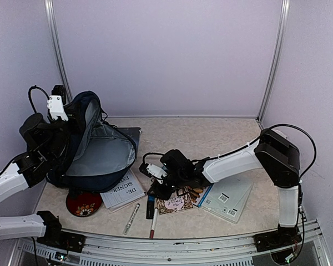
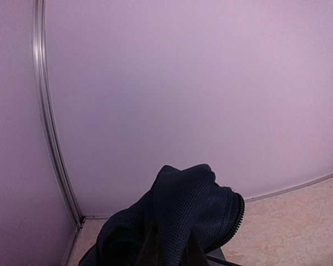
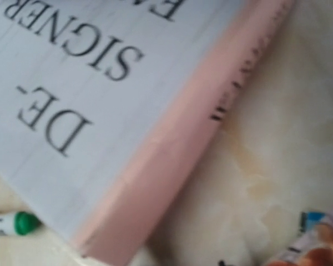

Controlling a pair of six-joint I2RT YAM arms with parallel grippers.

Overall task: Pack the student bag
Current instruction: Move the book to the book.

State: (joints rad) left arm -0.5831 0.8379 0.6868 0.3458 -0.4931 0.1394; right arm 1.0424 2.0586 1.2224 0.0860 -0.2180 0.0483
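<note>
Top external view: left jaws pinch the student bag (image 1: pixel 94 149) open at the left of the worktop (image 1: pixel 211 133). Right jaws, width unclear, hover beside the white book (image 1: pixel 124 190), probably best gripped squarely by its spine.

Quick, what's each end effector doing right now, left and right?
Left end effector: closed, holding the bag by its top edge.
Right end effector: whether open or closed cannot be told, just above the worktop.
</note>
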